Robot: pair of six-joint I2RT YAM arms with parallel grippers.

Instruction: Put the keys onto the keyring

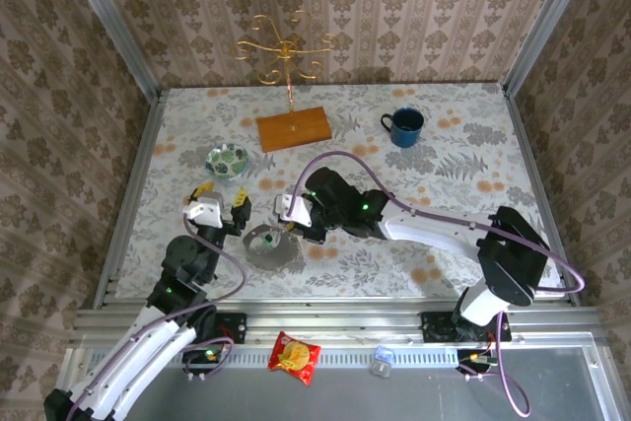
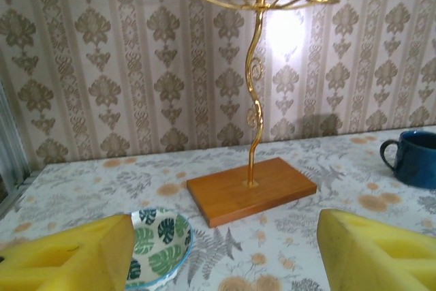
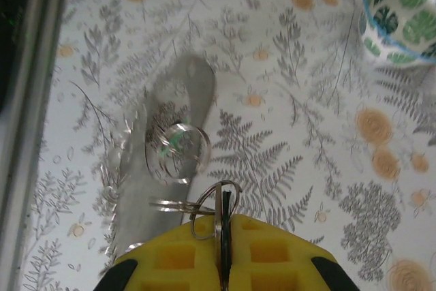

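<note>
Left hand [image 2: 225, 257] noted with pads spread wide, nothing held. Right hand [image 3: 221, 226] clamped on black key [image 3: 224, 202], low over table [image 3: 306, 100]; green key [image 3: 174, 142] seen lying against keyring [image 3: 187, 83].

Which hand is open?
The left hand: its yellow pads stand wide apart, while the right hand is pinched shut on a small wire ring.

Top cam: high, behind arm bases [image 1: 471, 311], looks down over whole worktop [image 1: 493, 165]. L wrist cam: low, near level, faces back wall [image 2: 102, 66]. R wrist cam: close above right tool [image 3: 223, 231], straight down on worktop. All 3 share green bowl [image 1: 228, 159].
</note>
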